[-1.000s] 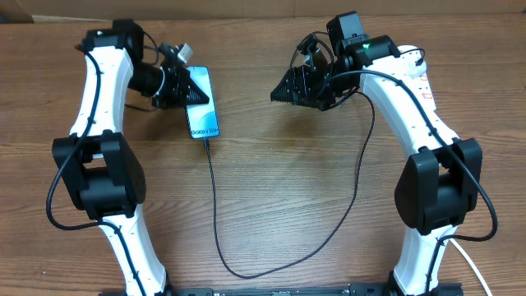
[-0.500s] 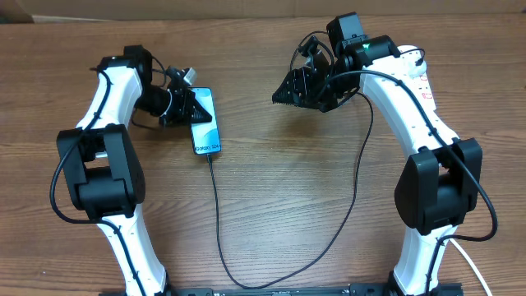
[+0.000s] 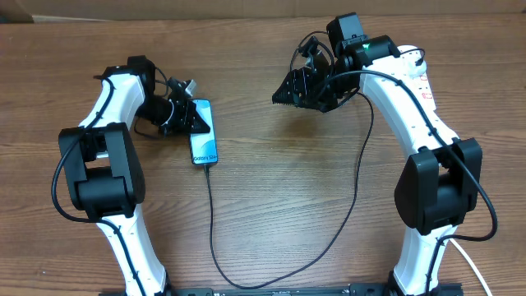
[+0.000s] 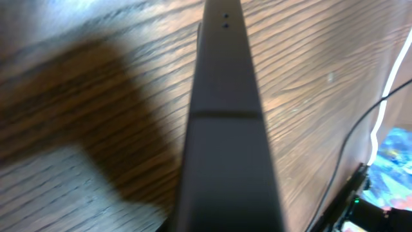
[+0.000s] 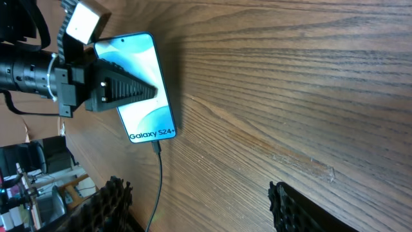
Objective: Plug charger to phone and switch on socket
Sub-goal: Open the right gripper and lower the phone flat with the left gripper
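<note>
The phone (image 3: 206, 141) has a teal screen with "Galaxy S24" at its near end. My left gripper (image 3: 198, 122) is shut on its far half, one finger (image 5: 122, 88) across the screen. In the left wrist view the phone's dark edge (image 4: 225, 129) fills the middle. The charger's thin black cable (image 3: 212, 214) has its connector (image 5: 156, 147) in the phone's near end; it loops along the front edge and up toward the right arm. My right gripper (image 3: 297, 94) hangs open and empty above the table's far middle, its fingers (image 5: 109, 200) wide apart. The socket is at the far right, partly hidden behind my right arm.
A thick white lead (image 3: 470, 265) shows at the front right corner, and a white lead (image 4: 386, 90) shows at the right of the left wrist view. Bare wood table (image 3: 279, 189) lies between the arms.
My left gripper has carried the phone toward the front of the table and turned it slightly; the cable end followed. The right arm has not moved.
</note>
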Tool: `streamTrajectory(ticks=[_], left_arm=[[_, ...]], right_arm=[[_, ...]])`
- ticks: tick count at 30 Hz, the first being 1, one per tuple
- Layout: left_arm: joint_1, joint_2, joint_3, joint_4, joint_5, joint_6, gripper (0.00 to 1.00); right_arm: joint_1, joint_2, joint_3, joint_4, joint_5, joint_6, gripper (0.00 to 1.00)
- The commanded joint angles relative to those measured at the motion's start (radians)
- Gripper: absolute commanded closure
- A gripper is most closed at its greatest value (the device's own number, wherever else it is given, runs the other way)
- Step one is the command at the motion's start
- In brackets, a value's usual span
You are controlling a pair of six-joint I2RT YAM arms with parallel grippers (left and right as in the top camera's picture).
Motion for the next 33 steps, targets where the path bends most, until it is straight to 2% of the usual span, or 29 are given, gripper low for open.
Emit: streamTrajectory(ticks=[1, 11, 14, 21, 28, 33], left_arm=[[-0.008, -0.008, -0.021, 0.007, -0.029, 0.010, 0.96], [-0.007, -0.008, -0.073, 0.069, -0.028, 0.007, 0.95], [-0.007, -0.008, -0.073, 0.071, -0.029, 0.008, 0.89], [-0.007, -0.008, -0.073, 0.071, -0.029, 0.008, 0.85], [-0.007, -0.008, -0.073, 0.071, -0.029, 0.007, 0.74], [-0.006, -0.008, -0.073, 0.071, -0.034, 0.004, 0.71]], right_arm=[[0.004, 0.001, 0.005, -0.003, 0.003, -0.009, 0.30], [0.004, 0.001, 0.005, -0.004, 0.003, -0.009, 0.31], [0.004, 0.001, 0.005, -0.004, 0.003, -0.009, 0.31], [0.004, 0.001, 0.005, -0.004, 0.003, -0.009, 0.31], [0.004, 0.001, 0.005, -0.004, 0.003, -0.009, 0.30], [0.004, 0.001, 0.005, -0.004, 0.003, -0.009, 0.30]])
